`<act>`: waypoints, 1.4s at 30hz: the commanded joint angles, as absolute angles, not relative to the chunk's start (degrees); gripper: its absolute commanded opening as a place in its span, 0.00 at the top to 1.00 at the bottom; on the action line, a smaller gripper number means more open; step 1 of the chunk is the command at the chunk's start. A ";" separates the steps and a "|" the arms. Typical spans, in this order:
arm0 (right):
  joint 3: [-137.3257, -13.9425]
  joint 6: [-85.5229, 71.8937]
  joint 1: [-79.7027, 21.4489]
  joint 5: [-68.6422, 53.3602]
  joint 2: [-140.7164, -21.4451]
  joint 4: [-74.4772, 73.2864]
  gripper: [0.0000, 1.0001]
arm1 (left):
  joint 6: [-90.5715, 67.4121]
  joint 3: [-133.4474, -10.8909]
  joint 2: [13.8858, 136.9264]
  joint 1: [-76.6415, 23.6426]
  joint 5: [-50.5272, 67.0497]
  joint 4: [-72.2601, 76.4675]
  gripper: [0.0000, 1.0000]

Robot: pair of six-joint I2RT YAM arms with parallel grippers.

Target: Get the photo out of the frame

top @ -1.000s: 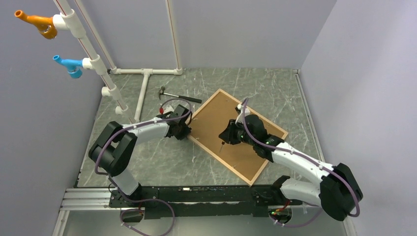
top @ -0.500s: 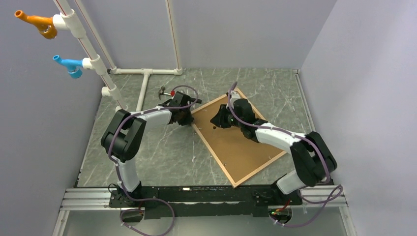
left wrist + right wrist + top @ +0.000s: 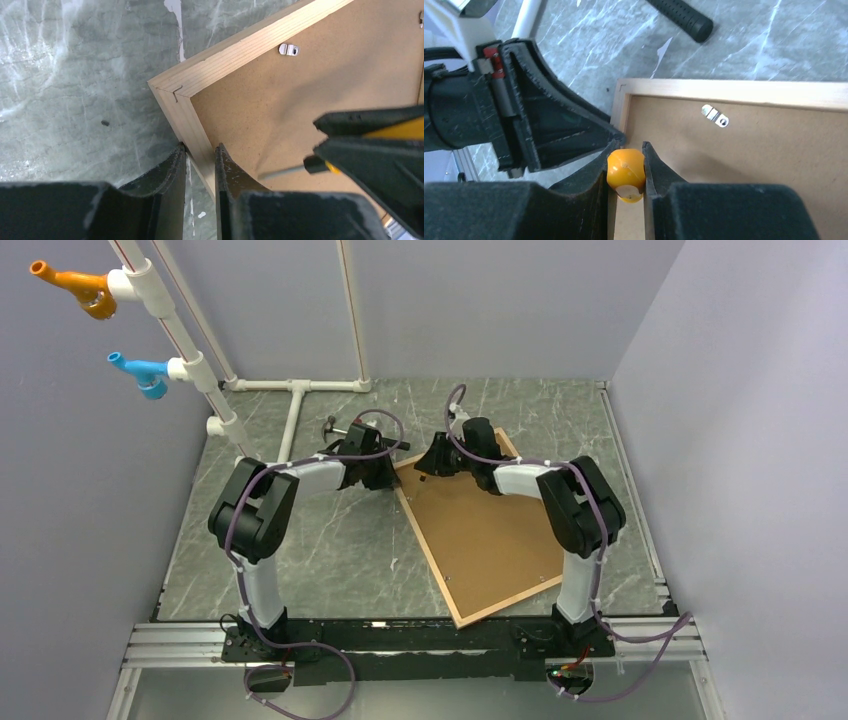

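The frame (image 3: 425,552), thin light wood, lies face down on the table, turned at an angle. The photo (image 3: 480,530) shows only its brown back inside it; the printed side is hidden. My left gripper (image 3: 385,480) is shut on the frame's left rail just below the far left corner, one finger either side of the wood (image 3: 200,150). My right gripper (image 3: 425,468) hovers beside that corner, shut on a yellow-handled screwdriver (image 3: 625,167). The screwdriver's shaft (image 3: 282,171) points down at the brown back (image 3: 280,100).
A small metal clip (image 3: 715,115) sits on the back near the frame's far rail (image 3: 734,86). A black-handled hammer (image 3: 345,427) lies just behind the left gripper. White pipes (image 3: 292,420) with orange and blue fittings stand at the back left.
The frame has swung clockwise, its held corner pushed toward the back. Both grippers moved back with it, keeping their grips. The right arm has stretched out much farther.
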State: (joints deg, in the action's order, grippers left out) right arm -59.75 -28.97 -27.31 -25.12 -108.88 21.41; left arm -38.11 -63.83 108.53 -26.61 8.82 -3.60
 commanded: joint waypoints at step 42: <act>-75.64 -35.24 -26.11 -37.72 -126.81 31.82 1.00 | -34.99 -62.32 112.57 -25.40 14.67 -0.74 1.00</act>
State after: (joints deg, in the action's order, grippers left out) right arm -73.28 -33.76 -25.74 -39.38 -126.04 30.26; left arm -37.58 -63.83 110.13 -24.95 14.17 0.23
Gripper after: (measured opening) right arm 0.217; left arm 0.250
